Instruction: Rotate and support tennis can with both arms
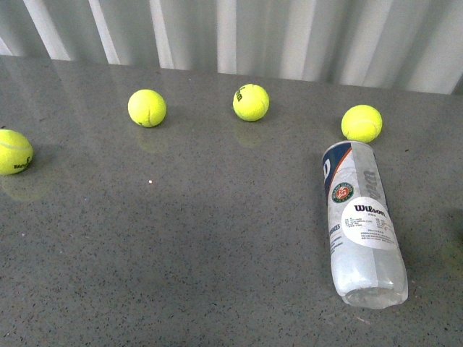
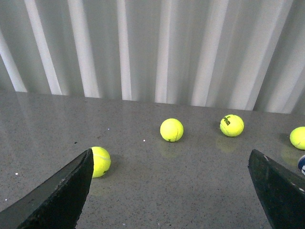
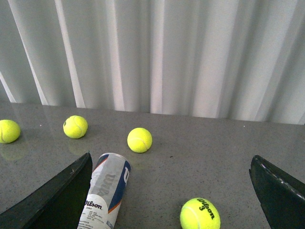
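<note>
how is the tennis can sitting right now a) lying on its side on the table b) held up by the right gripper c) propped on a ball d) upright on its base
a, the tennis can lies flat on its side on the grey table.

"Wilson" stands on the can's white patch, and again along its side in the right wrist view. One ball reads "Wilson 3". The can's fine print is illegible.

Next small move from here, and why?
Probably bring the right end effector across and down over the tennis can: the can lies flat on the table, untouched, beside one of its open fingers rather than between them. Left end effector, also open, barely sees it.
</note>
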Robot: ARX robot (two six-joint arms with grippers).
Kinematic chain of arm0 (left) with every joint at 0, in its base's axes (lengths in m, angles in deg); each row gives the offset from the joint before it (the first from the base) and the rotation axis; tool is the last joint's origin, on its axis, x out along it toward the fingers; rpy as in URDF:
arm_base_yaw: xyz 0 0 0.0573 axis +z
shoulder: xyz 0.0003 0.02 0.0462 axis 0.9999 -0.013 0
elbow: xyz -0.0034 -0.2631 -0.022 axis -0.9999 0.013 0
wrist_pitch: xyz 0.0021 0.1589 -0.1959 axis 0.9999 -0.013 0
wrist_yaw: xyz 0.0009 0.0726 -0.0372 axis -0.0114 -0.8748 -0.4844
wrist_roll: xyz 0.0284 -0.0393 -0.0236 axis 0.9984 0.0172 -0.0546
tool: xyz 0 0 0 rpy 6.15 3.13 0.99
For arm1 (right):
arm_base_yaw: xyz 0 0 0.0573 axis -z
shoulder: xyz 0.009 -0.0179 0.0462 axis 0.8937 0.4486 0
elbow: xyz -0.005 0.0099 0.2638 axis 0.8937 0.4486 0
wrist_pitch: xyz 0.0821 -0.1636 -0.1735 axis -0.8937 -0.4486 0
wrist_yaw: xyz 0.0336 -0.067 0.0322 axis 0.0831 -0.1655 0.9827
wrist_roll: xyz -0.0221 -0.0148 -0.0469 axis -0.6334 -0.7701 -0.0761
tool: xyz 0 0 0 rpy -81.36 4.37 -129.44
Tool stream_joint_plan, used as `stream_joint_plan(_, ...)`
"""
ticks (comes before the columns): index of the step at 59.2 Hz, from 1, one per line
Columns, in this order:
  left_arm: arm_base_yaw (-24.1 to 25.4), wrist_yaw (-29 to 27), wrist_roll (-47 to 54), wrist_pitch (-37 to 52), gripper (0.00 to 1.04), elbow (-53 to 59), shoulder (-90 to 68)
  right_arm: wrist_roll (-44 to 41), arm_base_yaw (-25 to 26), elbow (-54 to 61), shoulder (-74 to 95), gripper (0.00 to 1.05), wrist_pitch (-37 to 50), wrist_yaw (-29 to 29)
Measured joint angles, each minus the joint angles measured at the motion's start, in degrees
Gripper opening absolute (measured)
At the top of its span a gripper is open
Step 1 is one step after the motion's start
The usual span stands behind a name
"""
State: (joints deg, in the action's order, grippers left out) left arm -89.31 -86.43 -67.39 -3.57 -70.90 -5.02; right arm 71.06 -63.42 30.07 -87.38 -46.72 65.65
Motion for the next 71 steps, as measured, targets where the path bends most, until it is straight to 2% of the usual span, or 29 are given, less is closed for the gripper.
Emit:
stream_joint_plan(14,0.0,0.0,0.0,0.0,0.98,0.0,0.0,0.0,0.0,0.0,0.0,0.98,0.0,0.0)
stream_joint_plan(16,0.0,0.0,0.0,0.0,0.98,0.0,0.0,-0.1,-1.1,-0.7,1.0,0.98,-1.8,-2.8)
stream_joint_plan(19,0.0,0.0,0.0,0.0,0.98,0.0,0.0,0.0,-3.6,-3.8,6.2,0.98,-5.7,-12.9)
stream_joint_plan(21,0.0,-0.2,0.0,0.0,0.98,0.0,0.0,0.4,-4.0,-5.8,10.6,0.98,-4.9,-16.2)
stream_joint_plan(26,0.0,0.0,0.0,0.0,0.98,0.0,0.0,1.0,-2.0,-13.2,24.8,0.98,2.4,-17.4)
stream_joint_plan(29,0.0,0.0,0.0,0.0,0.98,0.0,0.0,1.9,-0.8,-18.7,34.3,0.98,7.1,-15.6)
stream_joint_plan(34,0.0,0.0,0.0,0.0,0.98,0.0,0.0,4.2,-0.4,-26.9,47.2,0.98,6.9,-12.2)
stream_joint_plan(48,0.0,0.0,0.0,0.0,0.98,0.0,0.0,14.7,-4.1,-48.9,82.9,0.98,-10.8,-3.3)
stream_joint_plan(59,0.0,0.0,0.0,0.0,0.98,0.0,0.0,17.2,-8.7,-52.5,95.5,0.98,-13.6,-1.6)
stream_joint_plan(71,0.0,0.0,0.0,0.0,0.98,0.0,0.0,18.8,-11.2,-52.3,102.4,0.98,-10.2,1.1)
